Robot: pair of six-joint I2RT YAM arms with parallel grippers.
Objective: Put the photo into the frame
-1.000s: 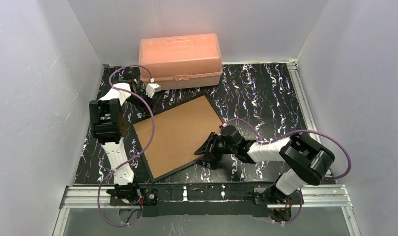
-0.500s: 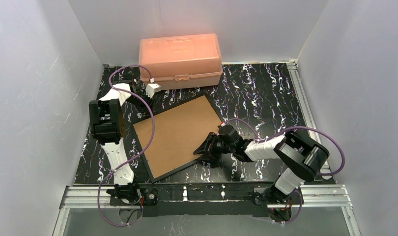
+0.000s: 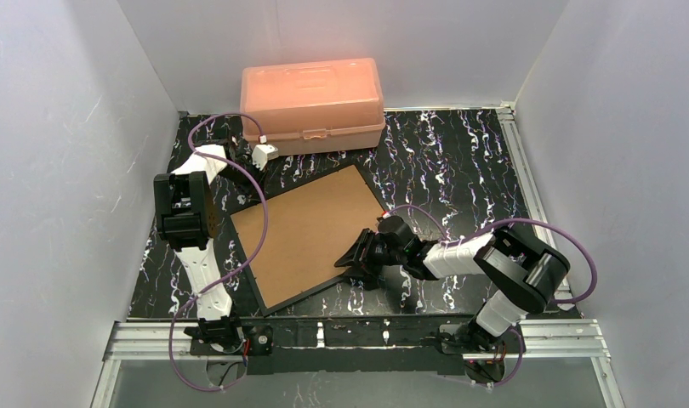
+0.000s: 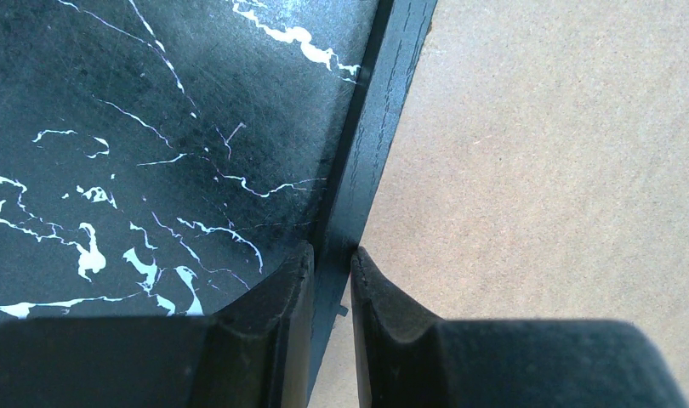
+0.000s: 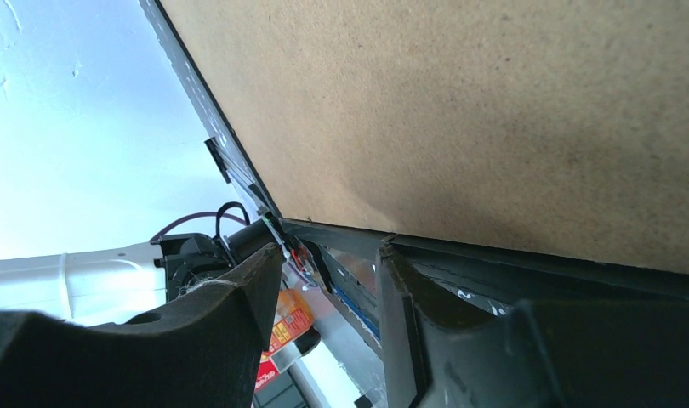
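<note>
The black frame [image 3: 258, 287] lies face down and turned at an angle on the marbled table, with the brown backing board [image 3: 311, 229] filling it. The photo does not show in any view. My left gripper [image 3: 267, 191] is at the frame's far-left edge. In the left wrist view its jaws [image 4: 331, 259] stand nearly closed astride the black rim [image 4: 379, 110], the board [image 4: 537, 170] to the right. My right gripper [image 3: 355, 257] is at the frame's near-right edge. In the right wrist view it [image 5: 331, 255] is open, its right fingertip against the rim [image 5: 477, 257] below the board [image 5: 452, 110].
A peach plastic box [image 3: 311, 93] stands closed at the back, just beyond the frame's far corner. White walls enclose the table on three sides. A metal rail [image 3: 367, 333] runs along the near edge. The left arm's purple cable [image 3: 264, 221] drapes over the board.
The right arm's elbow drew in and the right gripper edged slightly left along the frame a second ago; since half a second ago nothing has moved. The left arm is still.
</note>
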